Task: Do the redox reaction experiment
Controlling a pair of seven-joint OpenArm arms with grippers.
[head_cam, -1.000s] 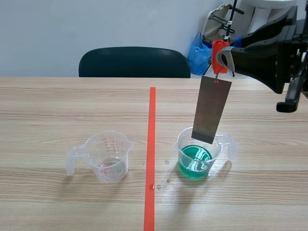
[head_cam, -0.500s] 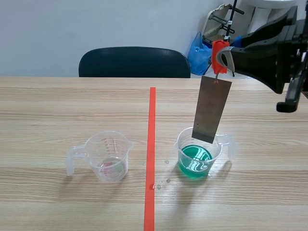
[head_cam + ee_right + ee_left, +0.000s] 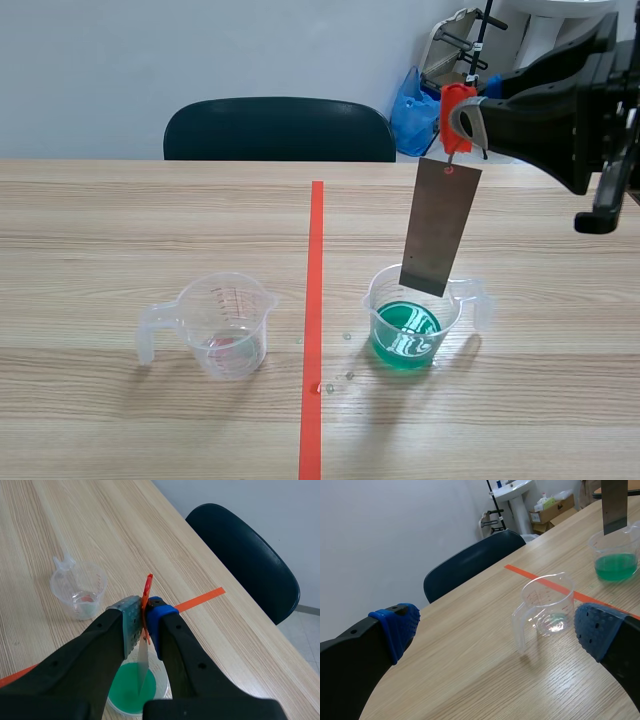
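1. Pale wooden table (image 3: 120, 220), crossed by an orange-red tape mark, is backed by a dark blue chair (image 3: 280, 128) and a grey wall.
2. Raised over the table's right half, the right gripper (image 3: 145, 625) is clamped on a small orange-red clip (image 3: 456, 105).
3. Held well above the table and spread wide with nothing in it, the left gripper (image 3: 496, 627) faces a clear plastic measuring cup (image 3: 225, 325) bearing a reddish trace at its bottom.
4. From the clip is hung a grey rectangular metal strip (image 3: 440, 230), its long axis near vertical and slightly tilted.
5. Directly beneath the strip is set a clear plastic cup of green liquid (image 3: 412, 325). The strip's lower edge is seen at about rim level, apparently above the liquid. A straight descent by the right arm, the nearer one, is judged to be required.
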